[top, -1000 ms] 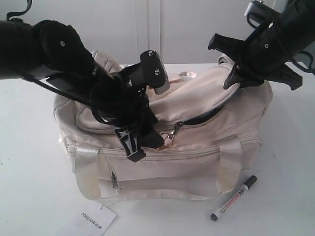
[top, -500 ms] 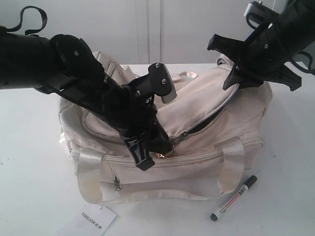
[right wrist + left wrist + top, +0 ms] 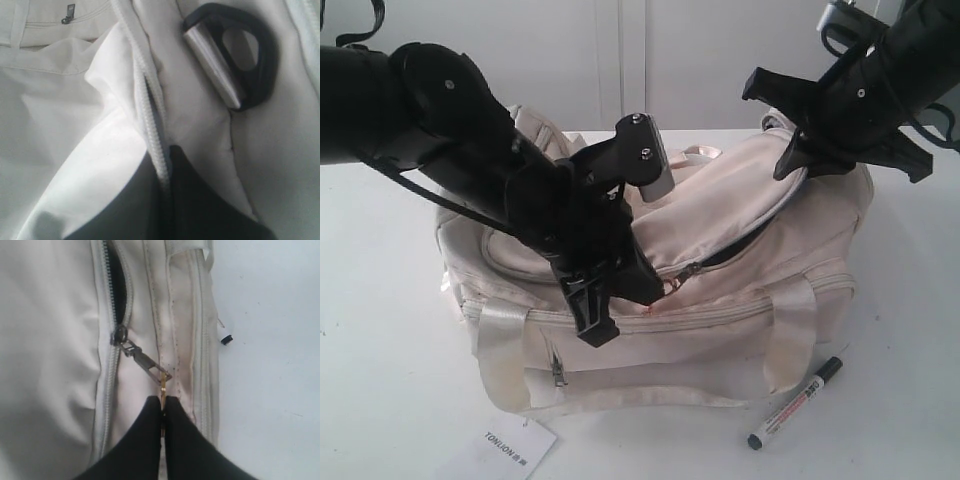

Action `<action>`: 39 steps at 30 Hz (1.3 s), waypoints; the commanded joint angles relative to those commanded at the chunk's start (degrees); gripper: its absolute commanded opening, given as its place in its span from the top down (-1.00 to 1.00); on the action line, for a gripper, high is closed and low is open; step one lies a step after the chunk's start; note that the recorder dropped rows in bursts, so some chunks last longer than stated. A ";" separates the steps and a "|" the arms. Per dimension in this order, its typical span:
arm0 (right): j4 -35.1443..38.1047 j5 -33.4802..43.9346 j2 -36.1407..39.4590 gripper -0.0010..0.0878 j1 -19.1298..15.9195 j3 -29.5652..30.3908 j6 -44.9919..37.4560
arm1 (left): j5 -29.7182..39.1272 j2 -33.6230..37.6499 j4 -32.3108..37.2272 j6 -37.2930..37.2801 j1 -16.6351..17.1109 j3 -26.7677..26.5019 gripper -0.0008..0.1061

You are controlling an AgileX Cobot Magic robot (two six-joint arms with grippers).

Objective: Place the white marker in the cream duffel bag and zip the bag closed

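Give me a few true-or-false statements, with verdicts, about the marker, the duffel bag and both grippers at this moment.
1. The slim white marker with a black cap lies on the table, outside the cream fabric duffel bag. True.
2. The bag's curved zipper is fully closed. False: a dark gap shows it open toward the right arm's side.
3. The left gripper pinches the metal zipper pull. True.
4. The right gripper hangs open, clear of the bag. False: it is shut on the bag's fabric edge beside the zipper.
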 joint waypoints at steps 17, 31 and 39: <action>-1.72 0.00 0.00 0.98 0.00 0.00 -2.40 | 7.57 -0.24 11.09 -1.72 0.00 0.00 0.99; -1.94 -0.10 0.00 0.98 0.00 0.00 -2.40 | 8.67 -0.46 22.52 -12.24 0.00 0.00 0.99; -2.04 -0.10 0.00 0.98 0.00 0.00 -2.40 | 11.16 -2.69 25.46 -13.39 0.00 0.00 0.99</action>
